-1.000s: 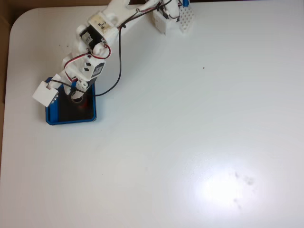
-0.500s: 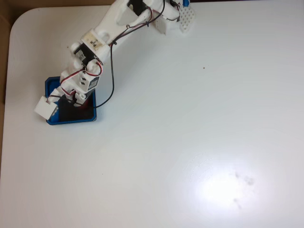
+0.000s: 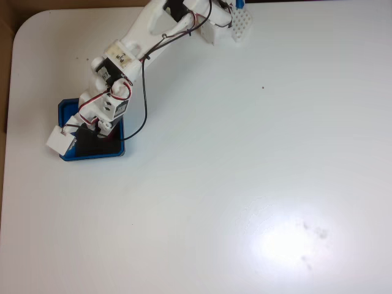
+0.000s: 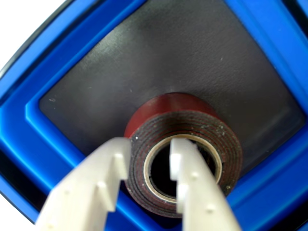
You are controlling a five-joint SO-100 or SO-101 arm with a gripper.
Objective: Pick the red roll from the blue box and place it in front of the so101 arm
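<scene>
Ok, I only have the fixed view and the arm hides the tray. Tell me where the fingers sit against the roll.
Observer: In the wrist view, one white plastic finger is above the pale core of the small red ring-shaped tape roll; the other is above its outer edge.
Operator: Say whether it's lifted.
Observer: No; the roll rests on the black floor of the shallow bright-blue square tray.
Operator: Report where in the tray.
Observer: Near one corner of the rim, not at the centre.
Operator: Give me the gripper state.
Observer: The gripper is above the roll; I cannot tell how far open it is, but it is not clamped on it.
</scene>
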